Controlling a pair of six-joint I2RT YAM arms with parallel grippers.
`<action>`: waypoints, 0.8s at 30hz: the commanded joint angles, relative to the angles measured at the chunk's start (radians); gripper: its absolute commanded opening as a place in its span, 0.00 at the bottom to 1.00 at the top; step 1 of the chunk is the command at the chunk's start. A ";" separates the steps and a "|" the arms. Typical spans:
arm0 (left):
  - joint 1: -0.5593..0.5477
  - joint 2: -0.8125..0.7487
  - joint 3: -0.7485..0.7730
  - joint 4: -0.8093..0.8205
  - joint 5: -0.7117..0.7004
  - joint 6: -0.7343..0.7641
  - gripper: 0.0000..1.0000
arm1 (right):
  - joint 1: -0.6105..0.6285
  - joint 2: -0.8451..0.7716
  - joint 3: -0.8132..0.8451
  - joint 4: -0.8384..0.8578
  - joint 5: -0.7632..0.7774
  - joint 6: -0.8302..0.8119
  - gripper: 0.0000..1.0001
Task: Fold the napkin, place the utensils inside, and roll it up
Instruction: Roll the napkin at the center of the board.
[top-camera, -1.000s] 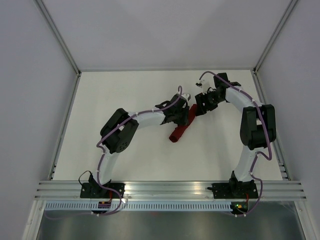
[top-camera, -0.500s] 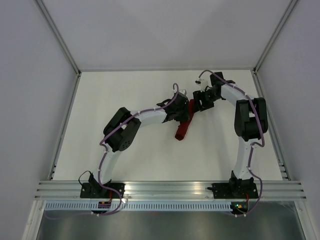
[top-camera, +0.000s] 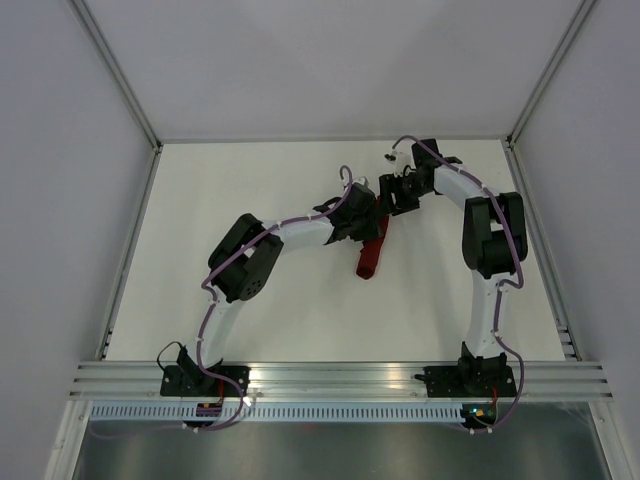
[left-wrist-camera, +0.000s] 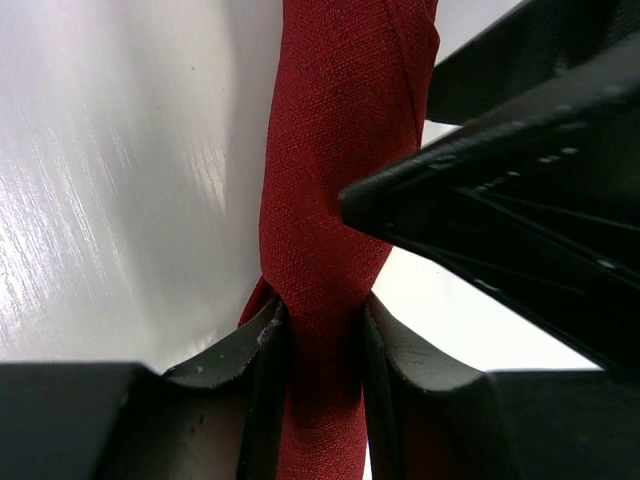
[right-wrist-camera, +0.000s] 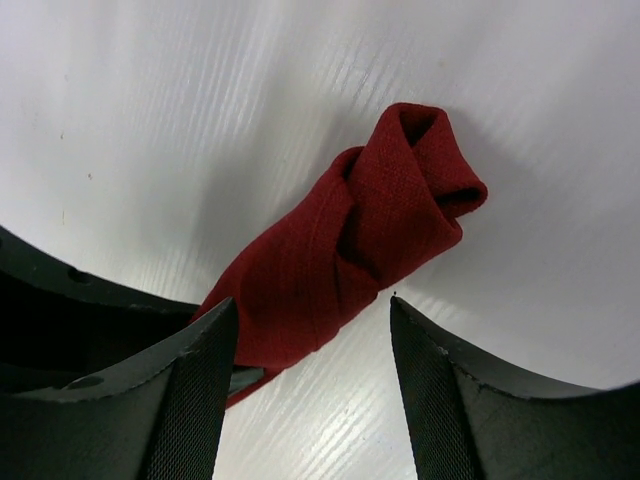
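The dark red cloth napkin (top-camera: 372, 254) is rolled into a tight, slim bundle on the white table (top-camera: 250, 200), right of centre and toward the far side. It lies slanted, its near end free on the surface and its far end up between the two arms. The left gripper (left-wrist-camera: 322, 312) is closed down on the roll, and its black fingers (left-wrist-camera: 262, 350) press the fabric in from both sides. The right gripper (right-wrist-camera: 312, 304) is spread wide and holds nothing. The far end of the roll, with its folded layers showing, lies in front of the gap between the right gripper's fingers (right-wrist-camera: 440, 400). The two grippers sit just beside each other.
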 joint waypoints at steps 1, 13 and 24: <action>0.008 0.030 -0.003 0.022 0.005 -0.065 0.39 | 0.017 0.037 0.038 0.015 0.042 0.064 0.67; 0.013 -0.029 -0.060 0.095 0.042 -0.016 0.49 | 0.042 0.075 0.055 0.052 0.132 0.068 0.61; 0.016 -0.135 -0.150 0.112 0.024 0.080 0.52 | 0.046 0.084 0.061 0.053 0.152 0.035 0.60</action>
